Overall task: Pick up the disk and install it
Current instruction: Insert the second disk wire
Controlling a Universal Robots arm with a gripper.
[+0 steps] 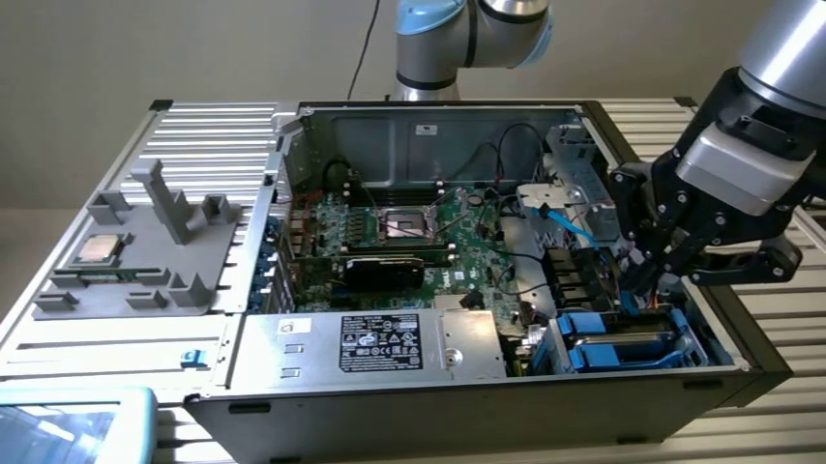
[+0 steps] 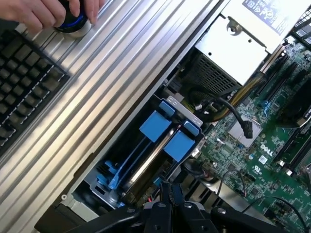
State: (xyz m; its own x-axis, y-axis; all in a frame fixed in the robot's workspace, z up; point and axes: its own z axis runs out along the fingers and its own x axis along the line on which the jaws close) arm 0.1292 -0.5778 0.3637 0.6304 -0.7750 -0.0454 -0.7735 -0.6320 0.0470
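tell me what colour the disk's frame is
Bright blue; the disk shows best in the wrist view, seated in its bay.

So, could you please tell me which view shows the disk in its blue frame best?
The wrist view: the disk stands edge-on in its bay, silver edge and blue frame tabs plainly seen beyond the gripper. The exterior view catches the silver edge and blue frame parts low in the computer case.

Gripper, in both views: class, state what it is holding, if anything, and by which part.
Nothing. The gripper has its fingers together with nothing between them, above the disk seated in its blue bay.
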